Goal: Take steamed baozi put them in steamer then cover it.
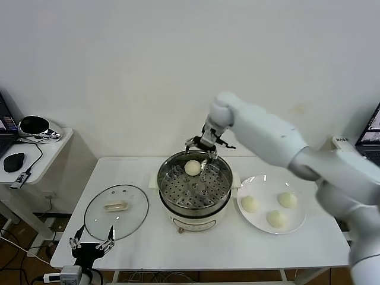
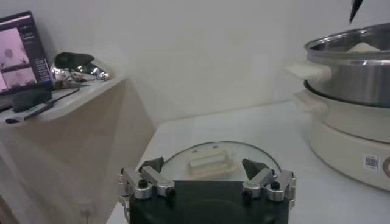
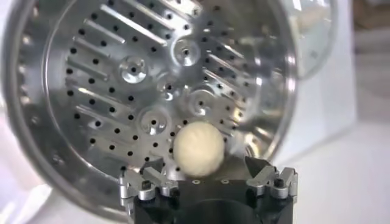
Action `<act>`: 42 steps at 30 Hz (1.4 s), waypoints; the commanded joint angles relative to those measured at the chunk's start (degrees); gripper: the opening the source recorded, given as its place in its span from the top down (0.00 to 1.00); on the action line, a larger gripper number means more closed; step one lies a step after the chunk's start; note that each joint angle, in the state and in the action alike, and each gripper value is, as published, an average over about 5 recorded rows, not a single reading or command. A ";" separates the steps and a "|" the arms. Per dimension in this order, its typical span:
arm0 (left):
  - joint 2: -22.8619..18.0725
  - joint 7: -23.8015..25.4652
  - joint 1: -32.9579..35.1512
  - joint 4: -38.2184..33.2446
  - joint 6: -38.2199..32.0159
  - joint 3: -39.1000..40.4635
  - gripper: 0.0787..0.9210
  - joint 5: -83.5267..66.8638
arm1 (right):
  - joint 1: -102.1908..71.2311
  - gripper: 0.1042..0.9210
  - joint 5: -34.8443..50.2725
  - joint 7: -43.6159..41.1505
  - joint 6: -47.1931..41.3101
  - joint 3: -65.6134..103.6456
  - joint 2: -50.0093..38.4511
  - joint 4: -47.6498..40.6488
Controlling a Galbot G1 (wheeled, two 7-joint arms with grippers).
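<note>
The shiny steel steamer stands mid-table with its perforated tray showing. One baozi lies on the tray at the far side; it also shows in the right wrist view. My right gripper hovers open just above the steamer's far rim, over that bun, holding nothing. Three more baozi lie on a white plate right of the steamer. The glass cover with its cream handle lies flat left of the steamer. My left gripper is open and empty at the table's front-left edge.
A side desk with a mouse, cables and a shiny object stands beyond the table's left end. A white wall runs behind the table. The steamer's white base shows close on one side of the left wrist view.
</note>
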 commanded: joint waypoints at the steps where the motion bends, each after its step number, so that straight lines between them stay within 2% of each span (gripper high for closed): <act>1: 0.49 0.10 0.09 -0.71 0.13 0.61 0.12 -0.22 | 6.90 0.12 16.97 -0.58 -31.51 -3.02 -21.17 15.87; 8: 0.95 0.09 0.40 -0.96 0.32 0.99 0.12 -0.98 | 0.96 0.12 12.22 -5.64 -42.06 -1.09 -31.84 22.37; 14: 0.95 0.17 1.26 -1.84 0.55 0.99 0.12 -1.11 | -10.87 0.12 7.69 -6.98 -42.13 5.49 -34.47 24.65; 25: 0.01 0.08 2.66 -2.70 0.84 1.05 0.12 -0.89 | -26.23 0.12 -0.54 -3.35 -36.50 12.05 -28.27 16.59; 34: -0.16 0.18 2.73 -1.83 0.83 0.84 0.12 -0.17 | -31.52 0.12 -3.88 3.16 -28.22 14.72 -20.56 8.93; 42: -0.45 0.19 3.08 -1.45 0.75 0.82 0.12 0.15 | -32.18 0.12 -6.00 4.36 -26.62 14.86 -16.87 5.19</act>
